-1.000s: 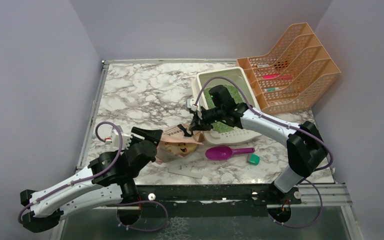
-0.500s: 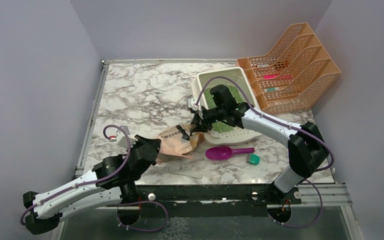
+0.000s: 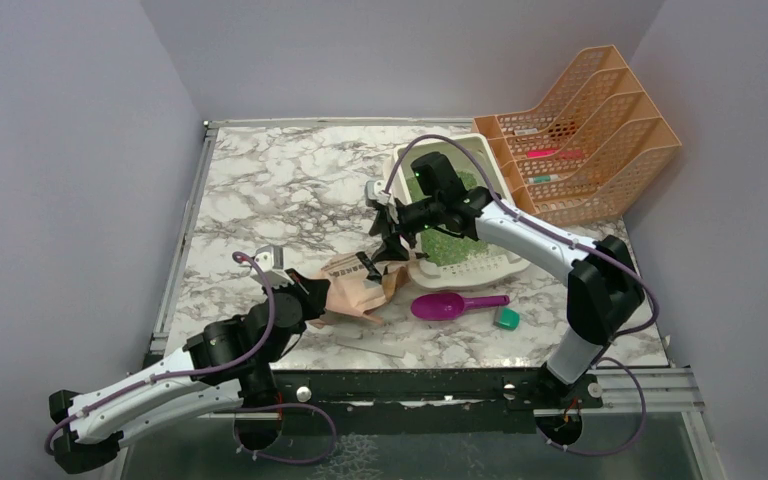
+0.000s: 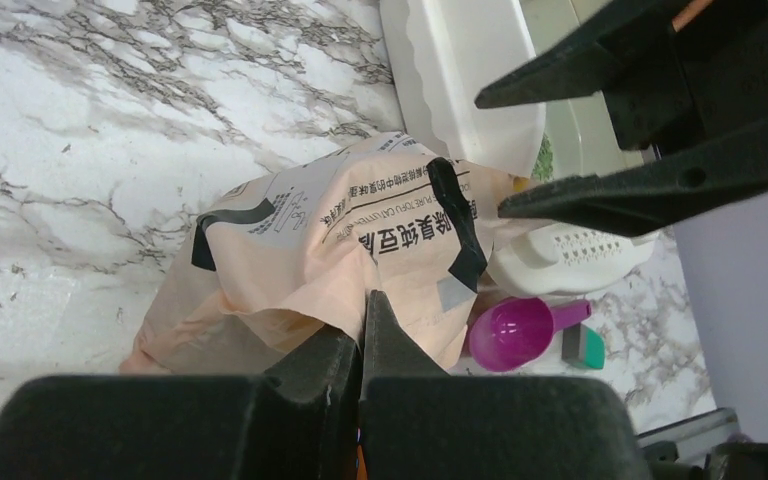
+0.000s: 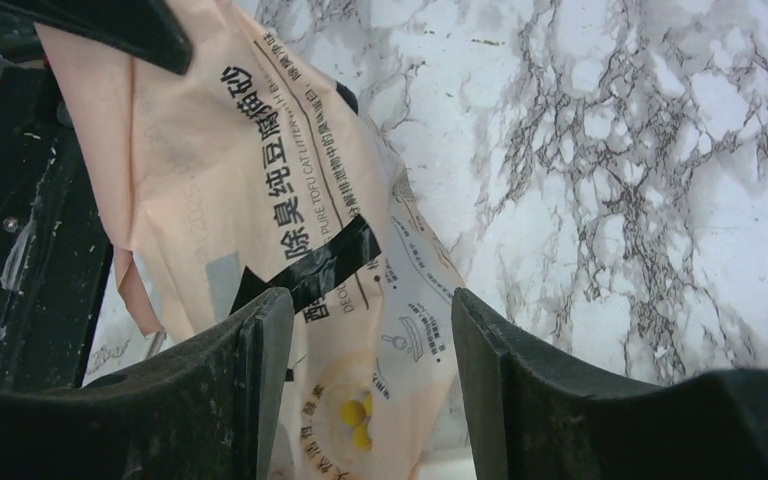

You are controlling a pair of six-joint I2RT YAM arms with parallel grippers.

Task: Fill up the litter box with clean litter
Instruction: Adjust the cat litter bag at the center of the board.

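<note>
One cream litter box (image 3: 491,150), green clean litter (image 3: 447,246) inside; left tool (image 4: 365,310) clamped on bag (image 4: 300,240), right tool (image 5: 368,300) apart.

The marble-patterned table (image 3: 290,190) carries the cream litter box (image 3: 443,144) at its far right, just beside an orange mesh file rack (image 3: 585,140). Nearer the front lie a crumpled tan paper bag (image 3: 360,285), a magenta scoop (image 3: 448,304) and a small teal block (image 3: 506,318).
</note>
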